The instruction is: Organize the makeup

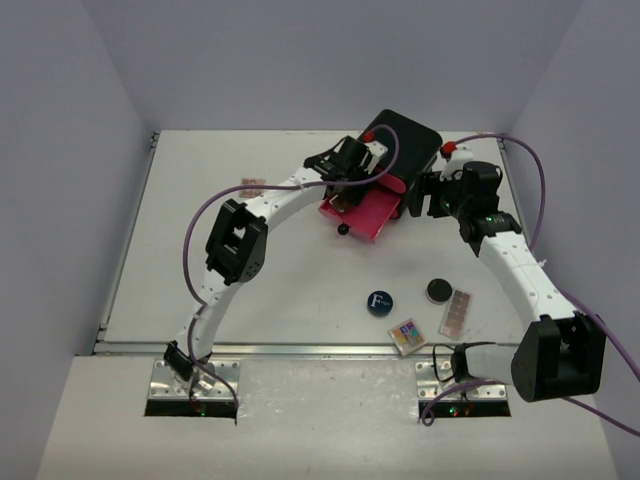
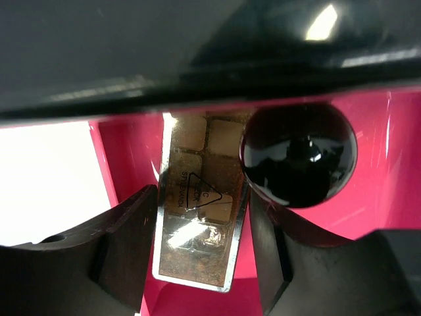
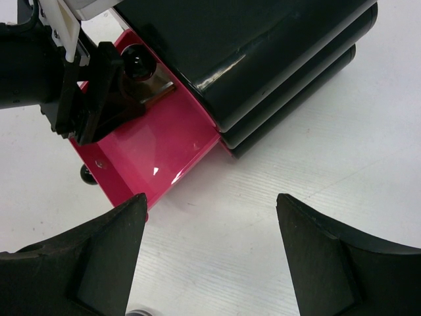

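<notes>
My left gripper reaches into the open pink drawer of the black box. In the left wrist view the gripper is shut on a flat brown palette, which sits tilted over the drawer floor. My right gripper is open and empty just right of the drawer, above bare table in its own view. On the near table lie the blue compact with a white "F", a small black compact, a brown palette and a multicoloured palette.
Another small palette lies at the far left of the table. A glossy black knob on the box front sits right beside the held palette. The drawer's own knob sticks out at its front. Grey walls enclose the table.
</notes>
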